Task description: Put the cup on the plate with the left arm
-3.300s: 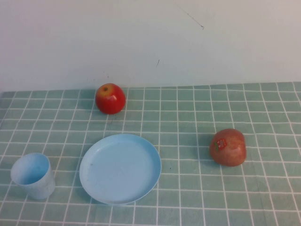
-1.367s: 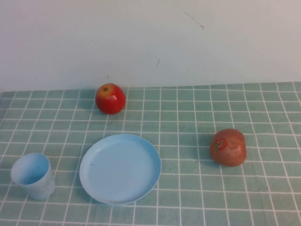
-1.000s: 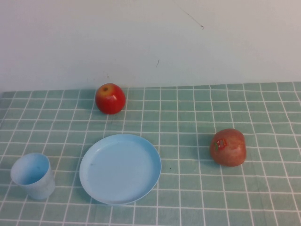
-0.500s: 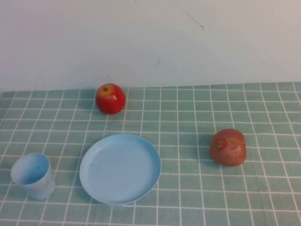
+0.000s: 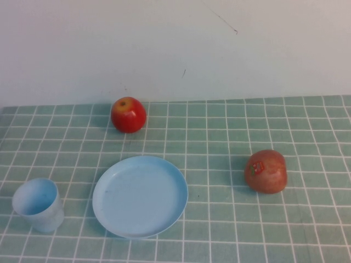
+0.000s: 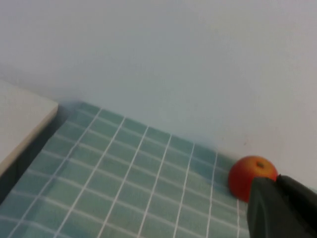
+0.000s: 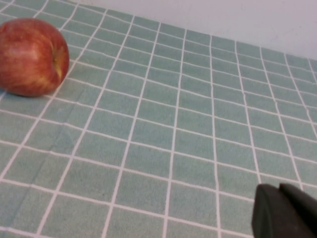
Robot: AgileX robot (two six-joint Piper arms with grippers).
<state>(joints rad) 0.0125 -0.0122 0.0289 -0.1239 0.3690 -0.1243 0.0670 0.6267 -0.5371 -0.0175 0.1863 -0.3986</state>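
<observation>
The light-blue cup (image 5: 35, 204) stands upright on the tiled cloth at the front left. The light-blue plate (image 5: 140, 195) lies just right of it, bare. Neither gripper shows in the high view. In the left wrist view my left gripper (image 6: 275, 180) is shut and empty, its black fingers pressed together, held above the cloth with a red apple (image 6: 246, 174) behind it; cup and plate are out of that view. In the right wrist view my right gripper (image 7: 279, 189) is shut and empty above the cloth.
A red-yellow apple (image 5: 128, 114) sits behind the plate near the wall. A darker red apple with a sticker (image 5: 266, 171) sits at the right and also shows in the right wrist view (image 7: 30, 57). A white board (image 6: 20, 116) borders the cloth's left side.
</observation>
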